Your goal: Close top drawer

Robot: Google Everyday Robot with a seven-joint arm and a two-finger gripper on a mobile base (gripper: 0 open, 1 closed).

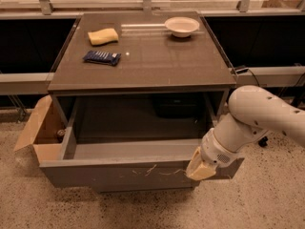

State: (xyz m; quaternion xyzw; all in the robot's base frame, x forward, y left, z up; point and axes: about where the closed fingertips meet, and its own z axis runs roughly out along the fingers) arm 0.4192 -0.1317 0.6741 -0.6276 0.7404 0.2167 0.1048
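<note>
1. Clearly the top drawer (114,174) stands pulled well out from under the cabinet top (143,66), its scratched front facing us.
2. We have the gripper (201,166) at the front's right end; whether it is open or closed we cannot tell.
3. We should push straight inward, level, watching that an off-centre shove does not skew the drawer.

Your gripper (200,166), at 5 o'clock, hides one front corner of the top drawer (119,173); arm (267,116) cut off at 3 o'clock; cardboard box (40,128) partly hidden at 9 o'clock.
</note>
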